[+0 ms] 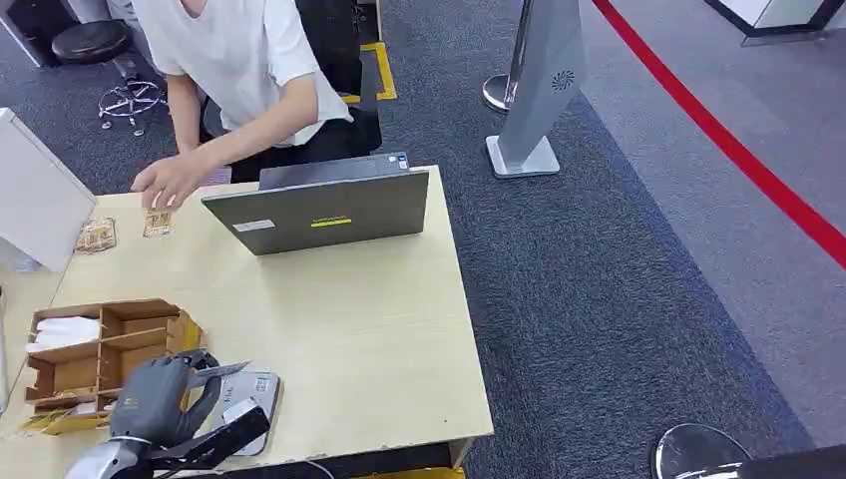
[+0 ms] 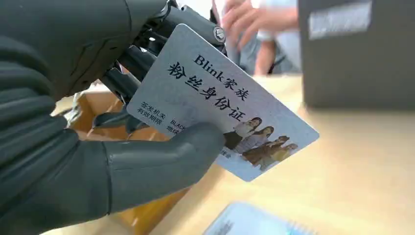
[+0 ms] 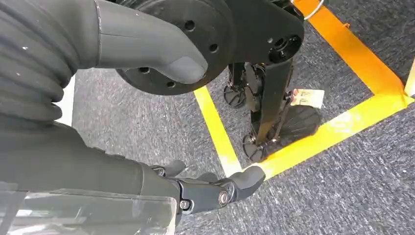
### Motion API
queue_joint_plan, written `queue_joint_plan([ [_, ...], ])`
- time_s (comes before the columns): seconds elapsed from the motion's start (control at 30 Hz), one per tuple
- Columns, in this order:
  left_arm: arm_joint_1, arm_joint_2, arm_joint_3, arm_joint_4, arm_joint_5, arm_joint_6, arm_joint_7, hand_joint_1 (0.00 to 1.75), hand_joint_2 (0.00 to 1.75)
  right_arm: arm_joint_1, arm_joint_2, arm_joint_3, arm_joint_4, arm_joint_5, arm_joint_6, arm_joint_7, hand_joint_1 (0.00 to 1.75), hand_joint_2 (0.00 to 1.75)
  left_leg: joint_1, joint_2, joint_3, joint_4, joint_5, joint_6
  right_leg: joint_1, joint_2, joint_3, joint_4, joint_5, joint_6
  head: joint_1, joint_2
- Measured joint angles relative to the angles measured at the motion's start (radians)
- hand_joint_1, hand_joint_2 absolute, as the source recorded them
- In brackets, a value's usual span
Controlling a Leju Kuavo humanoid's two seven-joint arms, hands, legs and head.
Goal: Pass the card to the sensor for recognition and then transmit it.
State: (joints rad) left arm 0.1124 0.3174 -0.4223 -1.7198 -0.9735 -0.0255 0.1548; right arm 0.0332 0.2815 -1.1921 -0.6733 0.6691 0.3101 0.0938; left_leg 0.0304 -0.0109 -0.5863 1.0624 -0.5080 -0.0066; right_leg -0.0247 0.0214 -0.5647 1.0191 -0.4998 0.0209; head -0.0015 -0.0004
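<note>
One card [image 2: 220, 100] pinched in the left hand [image 1: 160, 399] — thumb [image 2: 161, 159] pressed on its printed face, darker fingers [image 2: 129, 81] behind. Held tilted above the near left corner of the table [image 1: 359, 329], just over the grey sensor [image 1: 249, 394] lying flat there; whether touching it, hard to tell from the head view. Printed with Chinese characters, the word "Blink" and a small group photo at one corner. Beside the hand, a cardboard box [image 1: 100, 349] split into compartments, something white in one of them. Further back, an open laptop [image 1: 319, 210] with its lid toward the robot. Beyond it, a person [image 1: 239, 70] in a white shirt, one hand [image 1: 170, 180] reaching over small packets [image 1: 157, 223] at the far left edge. Right hand [image 3: 147, 147] hanging low over grey carpet and yellow tape — fingers loosely apart, holding nothing.
</note>
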Motion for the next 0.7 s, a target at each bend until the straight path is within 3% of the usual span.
queue_joint_plan([
  [0.3,0.012,0.016,0.0,0.086,0.023,-0.035,0.058,1.75,1.75,-0.001,-0.002,0.0,0.014,0.025,-0.017,-0.021,0.0,1.75,0.0,-0.001,0.0,0.0,0.0,0.0,0.0,-0.001,0.001,0.0,0.0,0.0,0.0,0.0],
  [0.6,0.007,0.023,0.0,0.112,0.026,-0.034,0.061,1.75,1.75,-0.001,-0.004,0.0,0.024,0.026,-0.02,-0.025,0.0,1.75,0.0,-0.001,0.001,0.0,0.0,0.0,0.0,-0.003,0.002,0.0,0.0,0.0,0.0,0.0],
  [0.7,0.007,0.024,0.0,0.115,0.016,0.003,0.055,1.75,1.75,-0.001,-0.004,0.0,0.025,0.031,-0.015,-0.025,0.0,1.75,0.0,-0.002,0.001,0.0,0.001,0.0,0.0,-0.003,0.002,0.0,0.0,0.0,0.0,0.0],
])
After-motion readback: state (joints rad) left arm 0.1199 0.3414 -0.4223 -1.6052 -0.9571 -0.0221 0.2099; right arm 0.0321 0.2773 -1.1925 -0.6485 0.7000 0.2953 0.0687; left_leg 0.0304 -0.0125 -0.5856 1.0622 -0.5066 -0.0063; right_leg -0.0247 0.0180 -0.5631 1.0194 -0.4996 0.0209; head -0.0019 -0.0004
